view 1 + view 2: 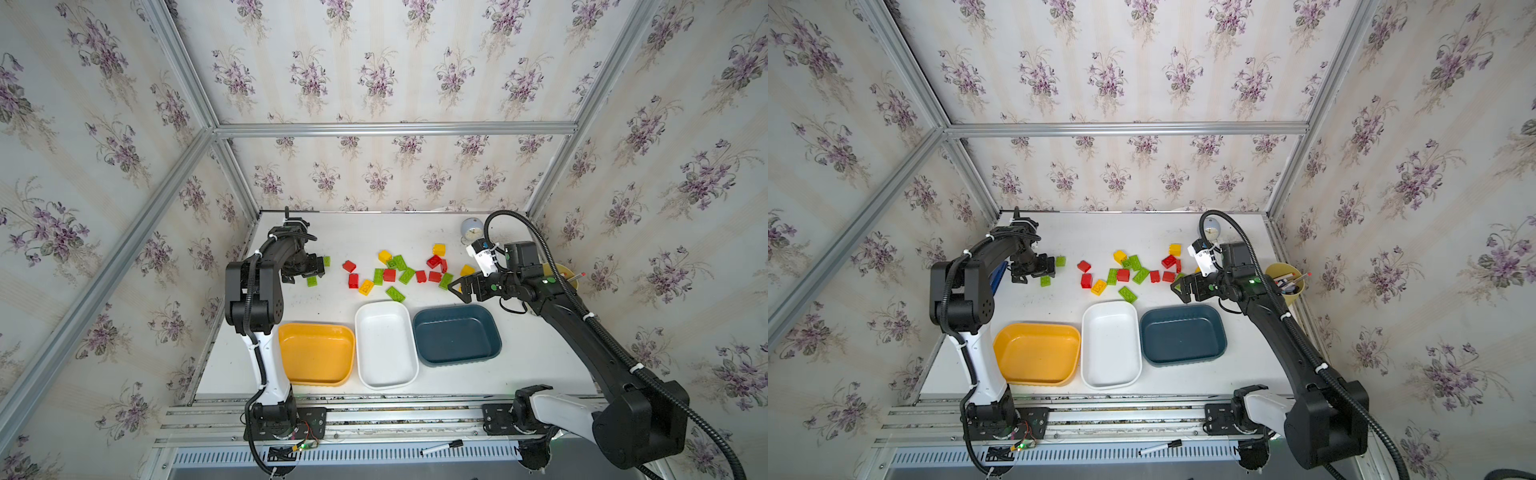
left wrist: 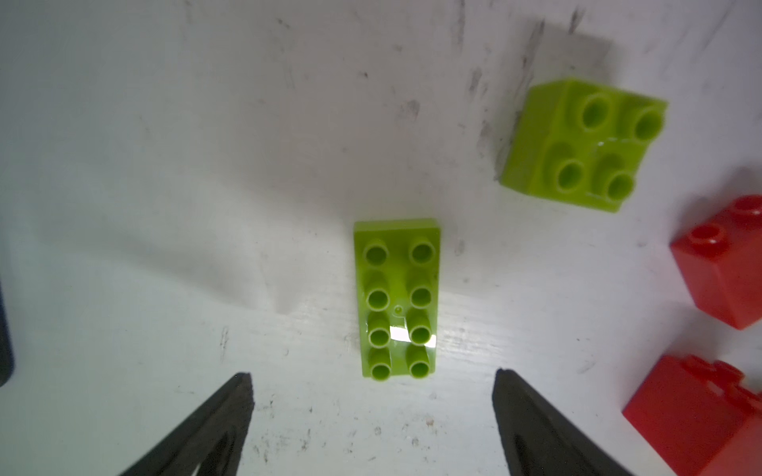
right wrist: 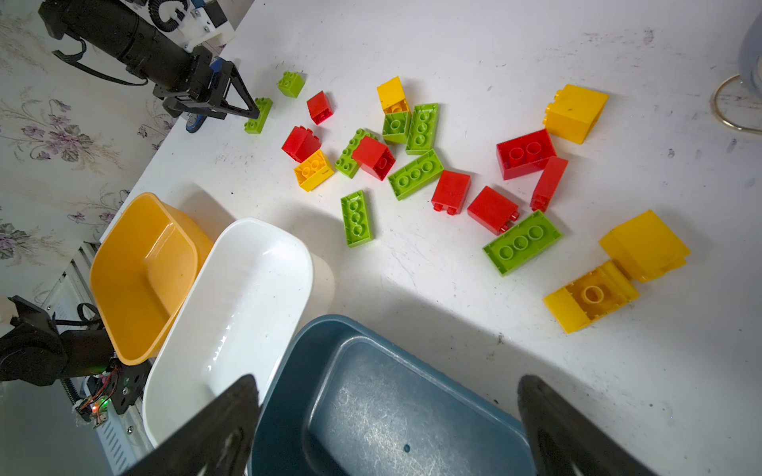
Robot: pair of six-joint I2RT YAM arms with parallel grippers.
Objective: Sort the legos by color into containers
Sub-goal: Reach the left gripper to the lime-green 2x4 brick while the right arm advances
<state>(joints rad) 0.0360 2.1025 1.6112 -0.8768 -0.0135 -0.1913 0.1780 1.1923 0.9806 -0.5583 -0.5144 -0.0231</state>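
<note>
Several red, yellow and lime green legos [image 1: 399, 272] lie scattered across the middle of the white table. My left gripper [image 2: 372, 377] is open and low over the table. A green oblong lego [image 2: 398, 298] lies just beyond its fingertips, in line with the gap, with nothing between them. A green square lego [image 2: 581, 144] sits further off. In both top views this gripper [image 1: 316, 270] is at the left end of the spread. My right gripper [image 3: 386, 381] is open and empty, hovering above the dark teal tray [image 3: 371, 412]. The orange-yellow tray [image 1: 316, 353], white tray [image 1: 384, 345] and teal tray [image 1: 457, 334] stand empty in a row at the front.
A pale-yellow cup with pens [image 1: 1285, 282] stands at the right table edge behind my right arm. A small round clock [image 1: 471, 230] sits at the back right. Two red legos [image 2: 721, 268] lie close beside the left gripper. A marker [image 1: 441, 447] lies on the front rail.
</note>
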